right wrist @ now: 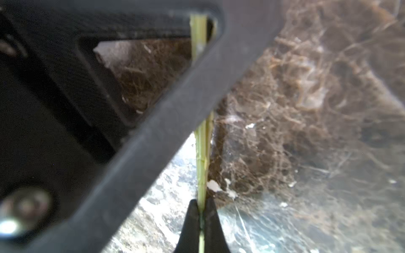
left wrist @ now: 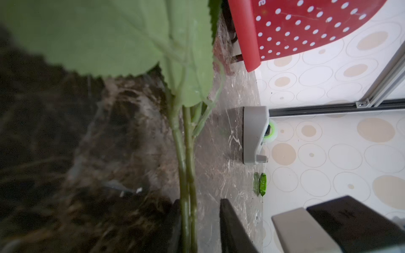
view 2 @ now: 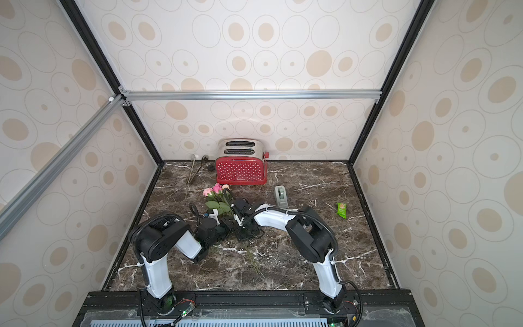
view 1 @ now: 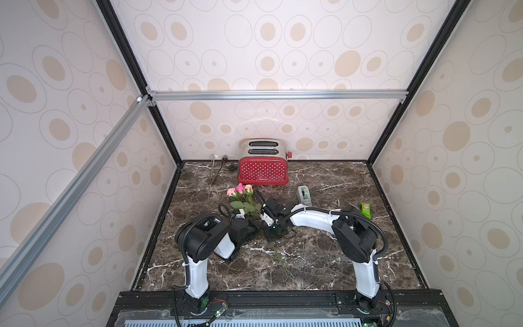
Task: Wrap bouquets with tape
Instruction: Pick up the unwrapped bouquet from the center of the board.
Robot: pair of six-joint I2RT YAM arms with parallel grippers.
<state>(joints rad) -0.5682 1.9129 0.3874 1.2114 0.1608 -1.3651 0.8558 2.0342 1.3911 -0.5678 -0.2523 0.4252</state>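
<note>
We see bouquet (view 1: 243, 199) low over desk (view 1: 325, 254), near centre; tape (view 1: 304, 195) well apart; right tool (right wrist: 201, 219) pinches stems (right wrist: 201, 153); left tool (left wrist: 198, 201) straddles them, gap showing. We judge stems thin, light, springy: hold bare length below leaves (left wrist: 109, 37), never blooms (view 1: 240, 189).

Red toaster (view 1: 263, 170), green packet (view 1: 366, 210), tongs (view 1: 217, 170)

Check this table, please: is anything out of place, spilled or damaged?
Nothing looks spilled or broken. The red toaster and the metal utensils at the back of the table, and the green packet near its right side, seem foreign to flower work. The roses have their stems pinched in the right gripper.
</note>
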